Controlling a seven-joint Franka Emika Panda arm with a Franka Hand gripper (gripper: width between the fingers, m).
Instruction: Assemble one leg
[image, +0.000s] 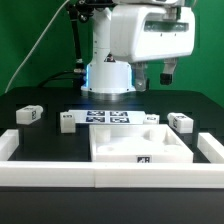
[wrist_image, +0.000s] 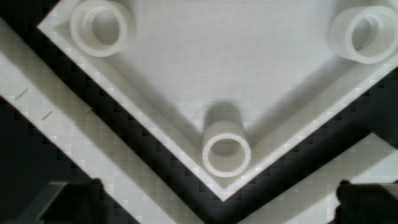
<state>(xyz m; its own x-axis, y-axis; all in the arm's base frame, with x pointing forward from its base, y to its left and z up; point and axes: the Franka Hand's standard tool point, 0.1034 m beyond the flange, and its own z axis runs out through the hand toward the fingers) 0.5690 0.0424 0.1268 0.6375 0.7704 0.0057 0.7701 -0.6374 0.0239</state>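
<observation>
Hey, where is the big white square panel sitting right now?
In the exterior view the white panel lies flat at the table's front middle, between the marker board behind it and the white rail in front.

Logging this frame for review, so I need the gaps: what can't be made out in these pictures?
Exterior view: the gripper is small and dark; its fingertips blur together.
Exterior view: the tag on the leftmost leg is too small to read.
Wrist view: the panel runs off the frame's edges; only two corners and three round sockets show.
Exterior view: the white front wall hides the table just behind it.
</observation>
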